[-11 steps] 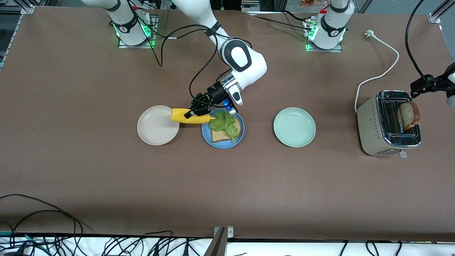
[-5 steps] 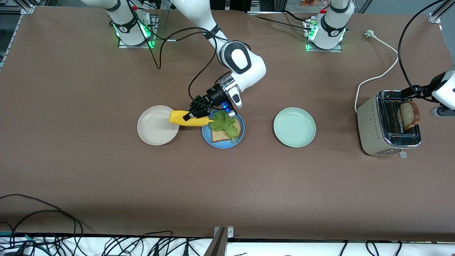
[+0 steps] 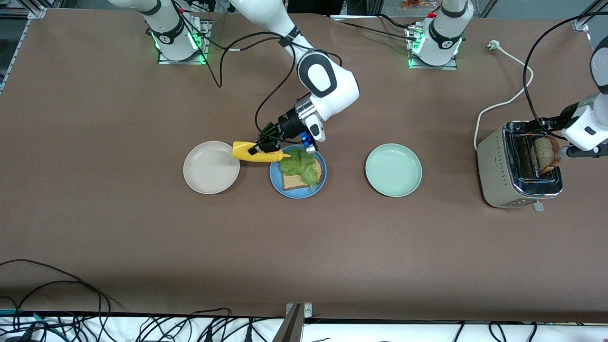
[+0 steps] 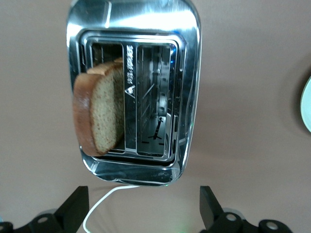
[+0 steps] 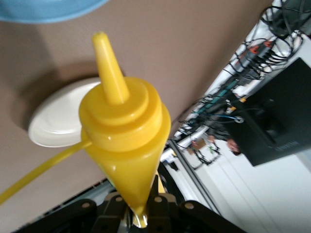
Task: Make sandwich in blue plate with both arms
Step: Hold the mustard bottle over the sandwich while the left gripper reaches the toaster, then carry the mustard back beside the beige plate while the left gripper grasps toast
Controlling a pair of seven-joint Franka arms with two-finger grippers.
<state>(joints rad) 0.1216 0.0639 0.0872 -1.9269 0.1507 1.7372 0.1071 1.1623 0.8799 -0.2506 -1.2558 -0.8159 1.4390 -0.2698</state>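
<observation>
The brown paper-covered table (image 3: 118, 228) carried everything. The silver metal two-slot toaster (image 3: 518, 165) stood at the left arm's end of the table, well apart from the round medium-blue plate (image 3: 275, 183); a brown wholegrain slice (image 4: 99, 114) leaned out of one slot, and the printing on the bar between the slots was too small to read. The left gripper (image 4: 143, 208) hung over the toaster, fingers spread wide and empty. A pale mint-green round plate (image 3: 393, 170) lay beside the blue plate toward the toaster, a beige round plate (image 3: 211, 167) beside it toward the right arm's end. On the blue plate lay a bread slice (image 3: 294, 180) under a crinkled green lettuce leaf (image 3: 299, 164). The right gripper (image 3: 266, 144) was clamped on the yellow squeeze bottle (image 3: 256, 153), held sideways, nozzle over the plate's rim.
</observation>
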